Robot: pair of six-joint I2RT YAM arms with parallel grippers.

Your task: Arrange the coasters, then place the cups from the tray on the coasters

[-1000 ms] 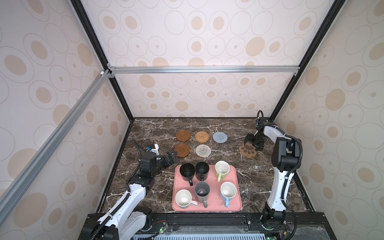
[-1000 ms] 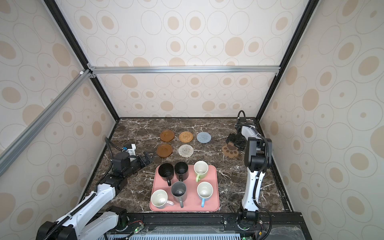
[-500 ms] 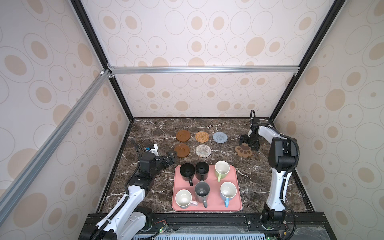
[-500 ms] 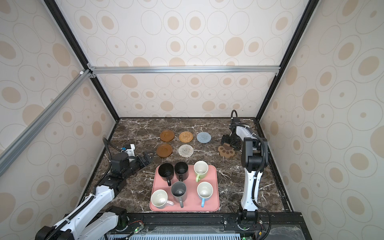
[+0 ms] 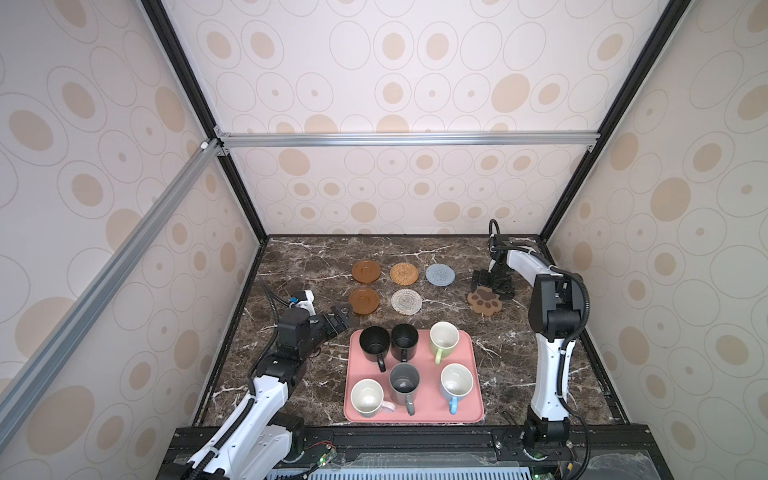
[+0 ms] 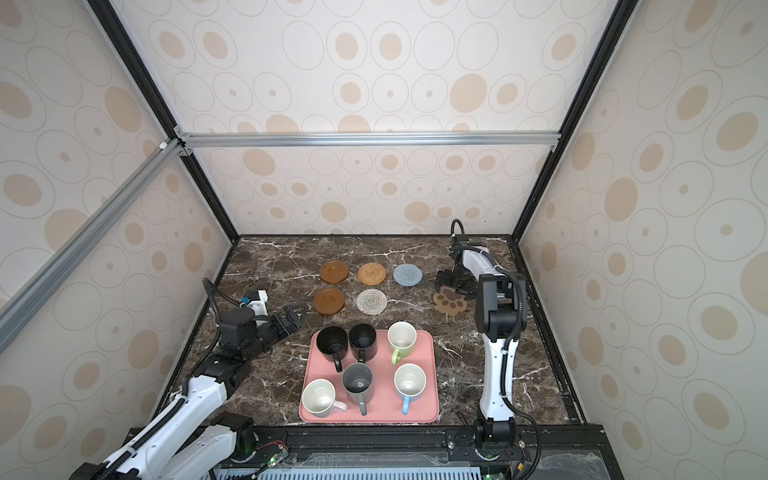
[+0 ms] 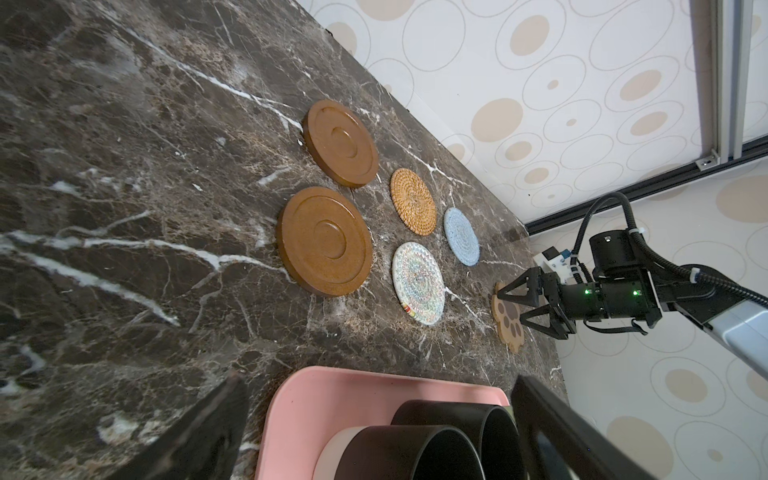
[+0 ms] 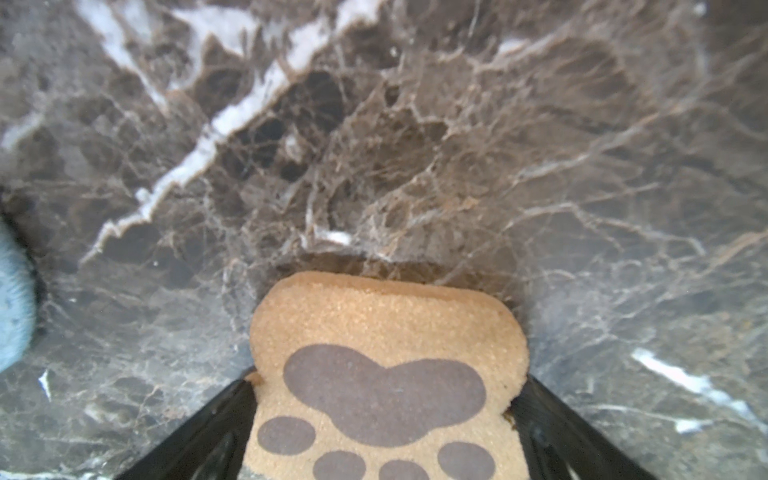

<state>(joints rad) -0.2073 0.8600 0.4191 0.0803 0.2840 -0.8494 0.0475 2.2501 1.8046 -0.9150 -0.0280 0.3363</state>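
Observation:
Five round coasters lie in two rows on the marble: two wooden discs (image 5: 366, 272) (image 5: 364, 301), a rattan one (image 5: 404, 273), a blue-grey one (image 5: 439, 274) and a whitish one (image 5: 406, 301). The paw-shaped coaster (image 5: 485, 302) (image 8: 386, 316) lies flat to their right. My right gripper (image 5: 492, 284) (image 8: 384, 386) stands open low over it, a finger at each side. The pink tray (image 5: 424, 365) holds several cups, among them two black ones (image 5: 374, 340) (image 5: 404, 338). My left gripper (image 5: 338, 318) (image 7: 378, 390) hovers open and empty by the tray's far left corner.
The enclosure's right wall (image 5: 590, 316) is close behind the right arm. The back wall runs beyond the far coaster row. A strip of bare marble (image 5: 432, 311) separates the near coaster row from the tray.
My right gripper has slid the paw coaster a little to the left, away from the right wall, and its jaws have spread wider. The left arm has barely shifted.

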